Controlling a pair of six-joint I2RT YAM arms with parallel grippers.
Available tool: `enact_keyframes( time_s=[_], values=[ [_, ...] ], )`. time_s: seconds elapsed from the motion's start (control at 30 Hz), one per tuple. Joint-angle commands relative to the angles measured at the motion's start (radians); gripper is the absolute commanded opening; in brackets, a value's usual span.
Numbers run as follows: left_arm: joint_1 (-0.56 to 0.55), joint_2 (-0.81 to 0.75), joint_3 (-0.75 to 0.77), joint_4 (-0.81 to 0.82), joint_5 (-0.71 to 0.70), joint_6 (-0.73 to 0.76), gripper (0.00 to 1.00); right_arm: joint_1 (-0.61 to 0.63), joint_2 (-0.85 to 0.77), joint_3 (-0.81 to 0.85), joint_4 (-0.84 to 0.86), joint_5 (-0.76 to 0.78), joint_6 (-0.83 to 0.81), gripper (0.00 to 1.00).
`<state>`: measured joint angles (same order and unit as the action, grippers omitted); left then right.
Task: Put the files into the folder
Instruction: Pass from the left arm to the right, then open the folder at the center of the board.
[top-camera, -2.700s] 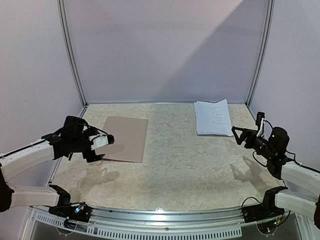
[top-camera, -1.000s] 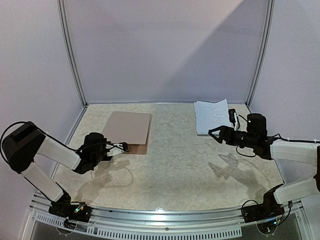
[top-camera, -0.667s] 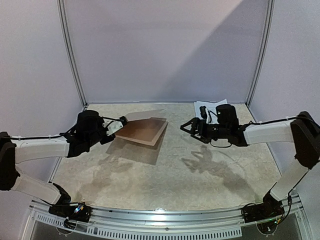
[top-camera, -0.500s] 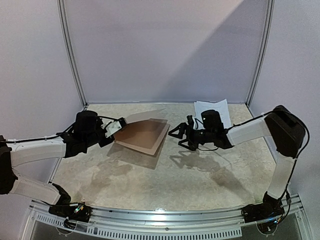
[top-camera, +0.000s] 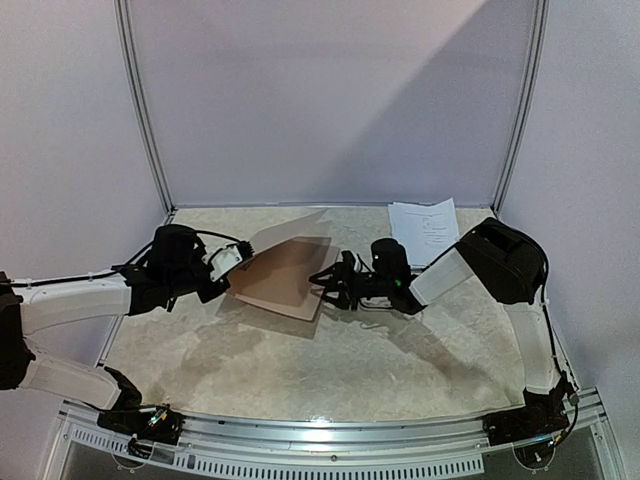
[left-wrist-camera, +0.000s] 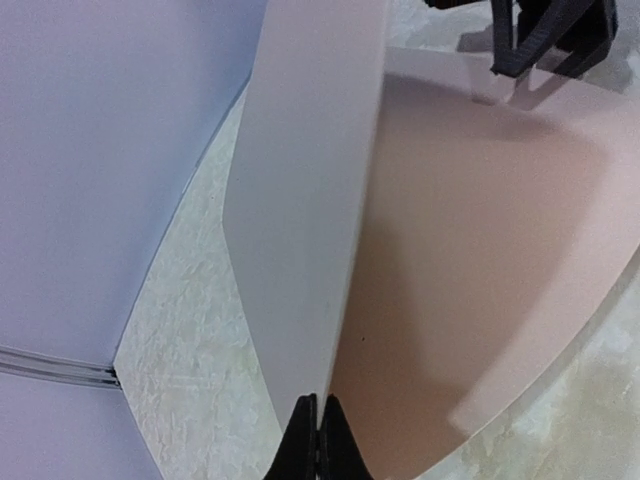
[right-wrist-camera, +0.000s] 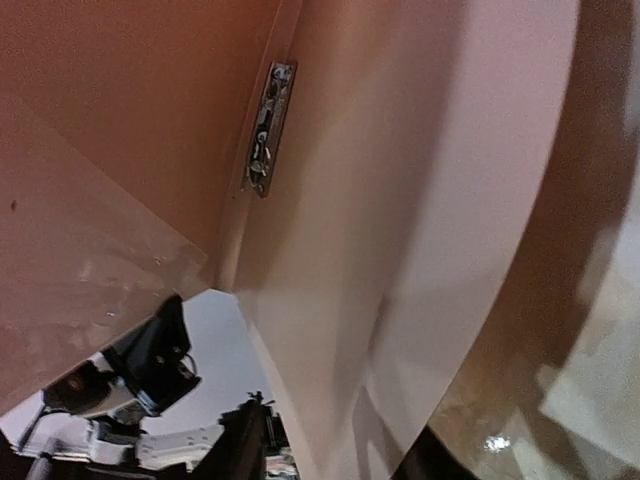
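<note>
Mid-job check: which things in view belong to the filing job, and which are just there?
Job: folder, upper leaf pinched in the left claw; its metal clip; stack of printed paper sheets, back right; right claw at the folder's open edge.
Just there: marbled table; metal frame posts.

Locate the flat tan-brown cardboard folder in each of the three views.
Top external: flat tan-brown cardboard folder left of centre, held open.
Left wrist: fills the middle and right, one leaf rising from the shut left tool.
Right wrist: fills nearly the whole picture, seen from inside.
Shared landmark: the left tool pinching the raised leaf; bottom-left in the right wrist view.
</note>
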<state>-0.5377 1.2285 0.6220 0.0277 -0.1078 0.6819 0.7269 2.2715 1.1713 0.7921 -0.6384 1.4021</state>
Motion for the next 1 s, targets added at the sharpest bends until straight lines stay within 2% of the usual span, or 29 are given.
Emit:
enact_keyframes(
  time_s=[0.0,0.13,0.37,0.4,0.47,0.53,0.57,0.6,0.67,0.8,0.97],
  values=[
    [0.049,-0.025,0.014,-0.025,0.125,-0.054,0.0,0.008,0.081,0.08,0.182,-0.047,0.137,0.28],
    [0.129,-0.032,0.013,-0.025,0.233,-0.082,0.0,0.006,0.097,0.116,0.182,-0.066,0.13,0.01],
    [0.297,-0.054,0.004,-0.081,0.452,-0.131,0.0,0.001,0.032,0.143,0.017,-0.075,0.0,0.0],
    [0.321,-0.052,0.006,-0.087,0.487,-0.139,0.03,0.0,0.016,0.152,-0.037,-0.071,-0.053,0.0],
    [0.384,-0.053,0.016,-0.104,0.559,-0.154,0.3,0.001,-0.042,0.181,-0.236,-0.045,-0.161,0.0],
    [0.453,-0.06,0.03,-0.134,0.632,-0.156,0.46,0.003,-0.102,0.228,-0.453,0.001,-0.328,0.0],
    [0.483,-0.068,0.036,-0.153,0.667,-0.152,0.62,0.003,-0.125,0.251,-0.56,0.03,-0.418,0.0],
    [0.518,-0.077,0.041,-0.172,0.706,-0.144,0.67,0.003,-0.155,0.271,-0.647,0.057,-0.481,0.0],
    [0.581,-0.097,0.054,-0.221,0.781,-0.117,0.75,0.005,-0.209,0.316,-0.832,0.111,-0.631,0.0],
    [0.685,-0.136,0.077,-0.308,0.852,-0.044,0.81,0.022,-0.286,0.428,-1.142,0.207,-0.846,0.0],
    [0.743,-0.157,0.136,-0.428,0.856,0.05,0.83,0.023,-0.365,0.446,-1.276,0.13,-0.942,0.0]
  ],
)
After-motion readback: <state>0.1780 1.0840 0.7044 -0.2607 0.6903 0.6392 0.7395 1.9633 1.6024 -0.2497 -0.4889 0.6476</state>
